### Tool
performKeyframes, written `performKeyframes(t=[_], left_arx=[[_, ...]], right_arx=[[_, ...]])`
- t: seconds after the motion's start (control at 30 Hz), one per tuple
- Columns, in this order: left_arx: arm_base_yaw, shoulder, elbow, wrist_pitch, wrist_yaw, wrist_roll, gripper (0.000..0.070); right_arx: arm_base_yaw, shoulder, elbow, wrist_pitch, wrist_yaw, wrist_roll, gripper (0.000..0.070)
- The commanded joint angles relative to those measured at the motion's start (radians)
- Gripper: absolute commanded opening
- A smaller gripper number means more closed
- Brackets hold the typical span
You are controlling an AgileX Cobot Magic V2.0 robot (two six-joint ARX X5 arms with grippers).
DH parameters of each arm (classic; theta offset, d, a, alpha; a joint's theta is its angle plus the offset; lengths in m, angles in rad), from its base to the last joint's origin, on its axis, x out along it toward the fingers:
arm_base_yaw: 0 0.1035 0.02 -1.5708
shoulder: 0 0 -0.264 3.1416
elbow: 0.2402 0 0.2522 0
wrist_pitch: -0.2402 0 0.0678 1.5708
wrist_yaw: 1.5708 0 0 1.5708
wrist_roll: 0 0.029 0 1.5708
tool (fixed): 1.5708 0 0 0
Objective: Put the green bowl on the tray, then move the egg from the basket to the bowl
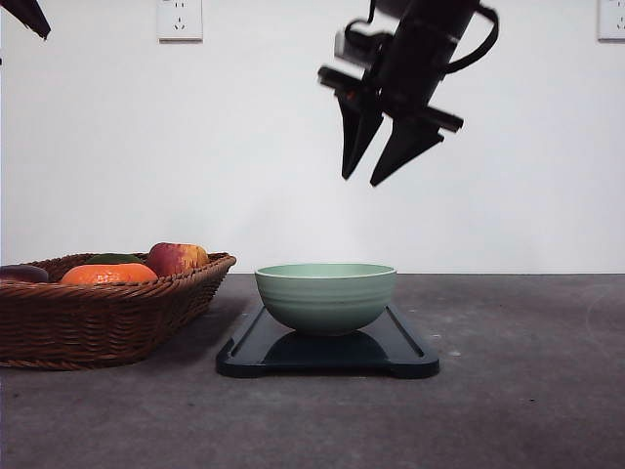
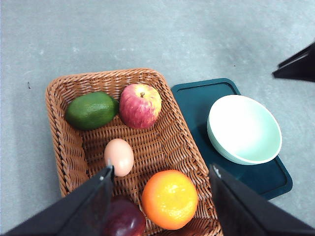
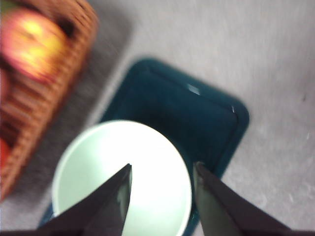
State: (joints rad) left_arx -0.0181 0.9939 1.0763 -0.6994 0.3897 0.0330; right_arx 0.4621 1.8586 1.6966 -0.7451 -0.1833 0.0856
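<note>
A plain white wall [image 1: 195, 156] closes off the back, with a white power socket [image 1: 180, 19] high up and another socket [image 1: 611, 19] at the far edge. The grey, faintly mottled tabletop [image 1: 527, 391] meets it in a straight line under even, soft light.

Red apple [image 2: 140, 105], green avocado [image 2: 91, 110], orange [image 2: 170, 199] — plus a dark-red fruit [image 2: 124, 219].

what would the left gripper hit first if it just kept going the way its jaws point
Most likely the basket's contents: the left gripper is open and aimed down into it, the orange between its jaws and the egg at one fingertip. The orange sits highest, so probably that first, though depth is hard to judge.
</note>
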Motion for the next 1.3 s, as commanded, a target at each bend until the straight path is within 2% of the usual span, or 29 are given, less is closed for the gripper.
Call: performKeyframes(t=[0.0,0.33,0.6,0.8,0.97,1.13,1.27], left_arx=[[-0.003,0.007,0.025,0.011,0.004,0.005,0.0391],[-0.003,0.007,0.025,0.011,0.004,0.004,0.0391],[-0.003,0.007,0.025,0.011,0.004,0.004,0.0391],[-0.003,0.007,0.025,0.011,0.005,0.004,0.0391],[-0.012,0.007,0.025,0.02,0.005,-0.024,0.0391],[-0.049,0.018,0.03,0.072,0.004,-0.059,0.0392],[-0.094,0.072,0.057,0.058,-0.014,-0.079,0.0392]], right_arx=[[0.008,-0.028,-0.065,0.053,-0.002,0.004,0.0241],[0.005,-0.376,-0.569,0.323,0.0,-0.013,0.0241],[0.004,-0.676,-0.86,0.406,0.01,-0.054,0.0238],[0.001,-0.874,-0.993,0.389,0.016,-0.067,0.0238],[-0.002,-0.997,-1.047,0.312,0.016,-0.063,0.0238],[-0.002,-1.038,-1.068,0.307,0.017,-0.06,0.0238],[-0.002,-1.037,-1.068,0.308,0.017,-0.06,0.0238]])
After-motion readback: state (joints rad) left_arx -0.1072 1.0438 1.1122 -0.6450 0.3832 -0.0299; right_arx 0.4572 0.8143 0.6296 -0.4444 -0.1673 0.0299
